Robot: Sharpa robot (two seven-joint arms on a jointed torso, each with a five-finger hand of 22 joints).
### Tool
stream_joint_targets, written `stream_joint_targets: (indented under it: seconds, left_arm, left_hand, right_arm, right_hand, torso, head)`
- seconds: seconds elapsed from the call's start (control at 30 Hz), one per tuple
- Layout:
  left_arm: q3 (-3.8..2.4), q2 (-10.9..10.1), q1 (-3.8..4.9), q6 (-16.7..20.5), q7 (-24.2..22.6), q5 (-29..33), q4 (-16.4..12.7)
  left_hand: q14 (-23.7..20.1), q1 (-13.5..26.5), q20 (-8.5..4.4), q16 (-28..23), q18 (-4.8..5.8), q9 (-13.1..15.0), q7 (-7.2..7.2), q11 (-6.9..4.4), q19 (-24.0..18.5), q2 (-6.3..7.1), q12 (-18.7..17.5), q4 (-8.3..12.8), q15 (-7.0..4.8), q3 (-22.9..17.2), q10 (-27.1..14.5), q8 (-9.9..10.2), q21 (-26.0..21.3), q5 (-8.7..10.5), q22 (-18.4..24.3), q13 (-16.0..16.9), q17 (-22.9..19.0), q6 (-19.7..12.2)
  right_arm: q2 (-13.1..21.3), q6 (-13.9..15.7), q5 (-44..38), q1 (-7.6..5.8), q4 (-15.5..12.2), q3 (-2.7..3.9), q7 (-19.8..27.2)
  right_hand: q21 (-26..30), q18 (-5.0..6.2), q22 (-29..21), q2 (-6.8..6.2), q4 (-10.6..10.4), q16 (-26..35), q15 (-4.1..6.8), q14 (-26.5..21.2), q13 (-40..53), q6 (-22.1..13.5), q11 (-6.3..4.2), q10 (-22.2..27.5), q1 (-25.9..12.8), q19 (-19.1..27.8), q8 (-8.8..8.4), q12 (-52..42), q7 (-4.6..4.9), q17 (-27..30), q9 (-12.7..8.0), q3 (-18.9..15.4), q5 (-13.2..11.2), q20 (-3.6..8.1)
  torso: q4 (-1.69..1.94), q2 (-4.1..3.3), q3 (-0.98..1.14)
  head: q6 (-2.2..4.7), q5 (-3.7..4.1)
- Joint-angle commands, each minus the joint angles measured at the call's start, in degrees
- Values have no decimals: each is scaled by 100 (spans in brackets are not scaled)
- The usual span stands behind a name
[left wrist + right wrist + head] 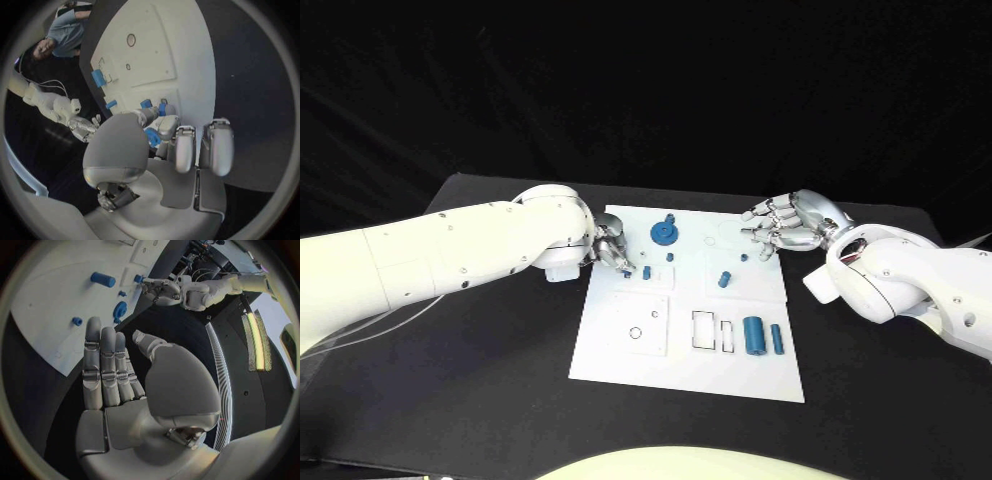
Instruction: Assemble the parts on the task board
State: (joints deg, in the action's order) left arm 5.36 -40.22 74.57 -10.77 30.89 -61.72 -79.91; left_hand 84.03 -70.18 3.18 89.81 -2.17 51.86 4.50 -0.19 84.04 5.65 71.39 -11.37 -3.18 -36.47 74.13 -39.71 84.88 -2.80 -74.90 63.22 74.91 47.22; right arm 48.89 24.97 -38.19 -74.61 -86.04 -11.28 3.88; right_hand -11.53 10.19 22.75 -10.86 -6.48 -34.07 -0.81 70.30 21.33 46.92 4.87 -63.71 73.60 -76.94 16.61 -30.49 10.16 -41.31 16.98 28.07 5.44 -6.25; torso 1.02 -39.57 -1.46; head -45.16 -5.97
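Black desk (473, 400) under a dark backdrop, and the white task board (625, 355) sits dead centre. Left hand (610, 250) is down at the board's nine o'clock edge, and the left wrist view shows its thumb and fingers (167, 126) pinching a small blue part (152, 136). Right hand (788, 222) hangs at the board's one o'clock corner, fingers (105, 365) straight and side by side, thumb apart, nothing in them. On the board: a round blue part (666, 233) at twelve o'clock, a small blue peg (724, 279) near the centre, and two blue cylinders (754, 336) lying side by side toward four o'clock, just beside two outlined rectangular slots (711, 332).
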Motion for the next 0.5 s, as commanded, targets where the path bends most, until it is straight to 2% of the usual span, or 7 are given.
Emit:
stream_joint_targets:
  seconds: [0.03, 0.5]
  left_arm:
    - [9, 1, -16, -156, -17, -52, -23]
    - [11, -11, -18, -218, -24, -101, -30]
  left_hand:
    - [597, 16, -43, 19, -2, 130, -116, -38, 78, -55, -33, 183, -52, -201, 1, -23, 29, -22, -551, -9, 1509, 145]
    - [597, 18, -45, 19, -2, 133, -123, -44, 76, -45, -23, 193, -55, -203, 15, -30, 27, -20, -549, 4, 1509, 148]
  right_arm:
    - [-5, -95, -7, 5, 0, 1, 64]
    - [-1, -99, -4, 11, 4, 1, 68]
  right_hand:
    - [0, 13, -8, -12, -32, 34, -6, 30, -5, -41, 13, -31, -64, 24, 37, 37, -14, 10, -8, -2, 22, -24]
    - [0, 13, -8, -12, -32, 34, -6, 30, -5, -41, 13, -31, -64, 24, 37, 37, -14, 10, -8, -2, 22, -24]
  torso:
    - [0, 0, 2]
    - [-1, 1, 0]
  head:
    - [-2, 5]
    - [-9, 6]
